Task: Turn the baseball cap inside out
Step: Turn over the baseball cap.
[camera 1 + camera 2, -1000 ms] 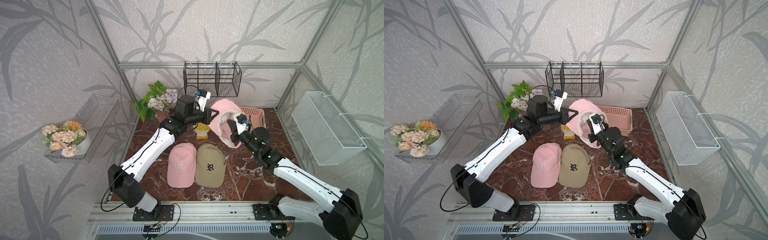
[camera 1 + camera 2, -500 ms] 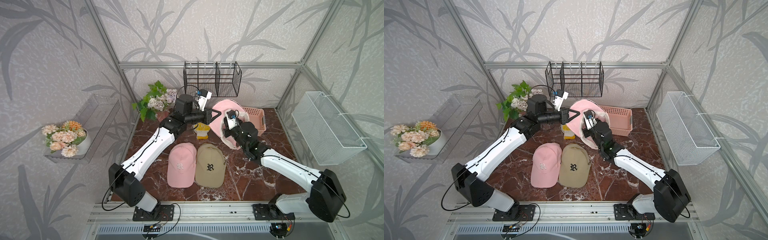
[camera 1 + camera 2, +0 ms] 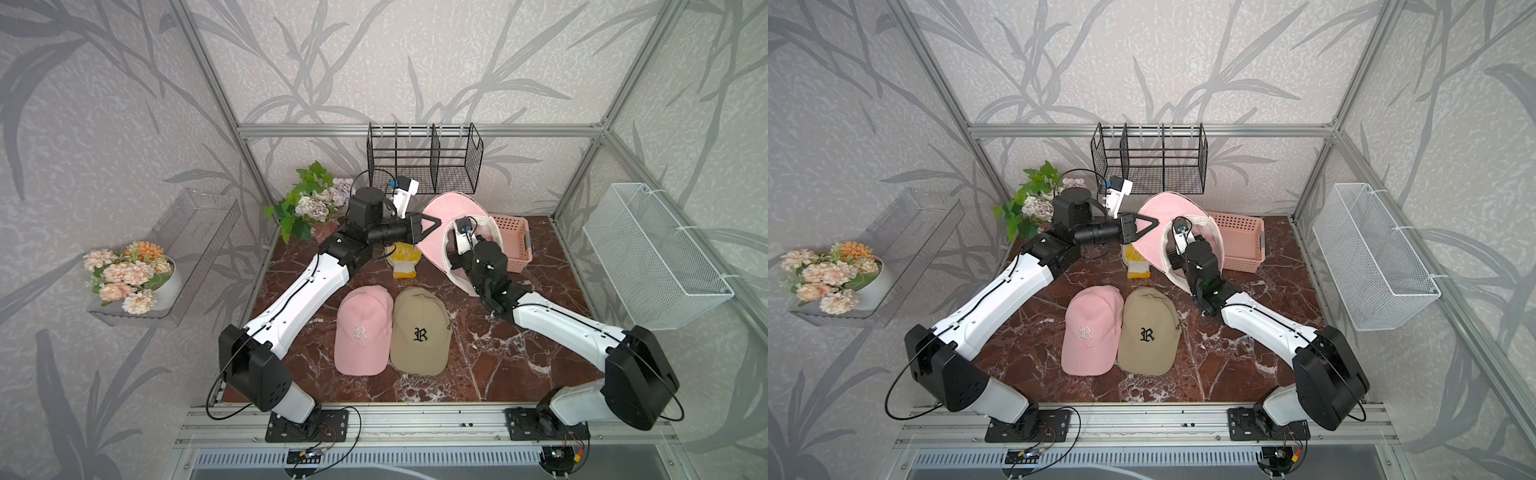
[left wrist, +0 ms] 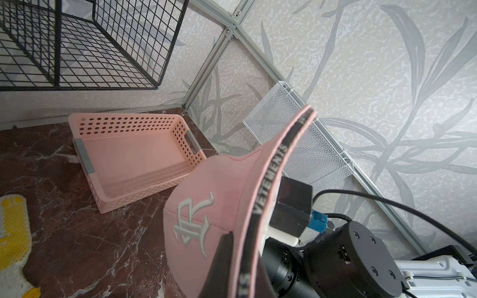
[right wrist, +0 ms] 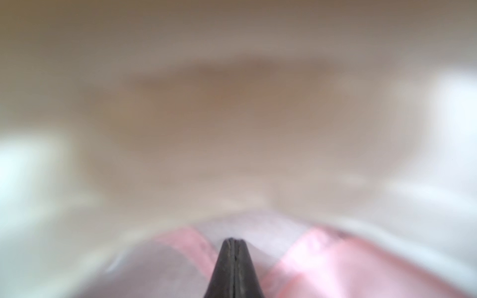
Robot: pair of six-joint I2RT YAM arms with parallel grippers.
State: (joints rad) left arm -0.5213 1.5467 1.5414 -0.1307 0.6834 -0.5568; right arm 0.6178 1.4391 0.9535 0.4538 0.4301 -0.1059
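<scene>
Pink baseball cap (image 3: 446, 210), opening turned toward the right arm: its rim is clamped between the closed jaws of the left gripper (image 3: 435, 222), crown just beyond the tips. The right gripper (image 5: 233, 241), fingers pressed together on nothing visible, sits inside the cap; the fabric ahead is blurred.

Marble table (image 3: 498, 361) bears pink cap (image 3: 363, 332), tan cap (image 3: 419, 332), basket (image 3: 514, 243), perhaps a glove (image 3: 404, 266).

Gothic "R" on held pink cap (image 4: 204, 206), flat pink cap (image 3: 360, 331), tan cap (image 3: 420, 333); "VETEMENTS" on held cap's sweatband (image 4: 271, 178).
</scene>
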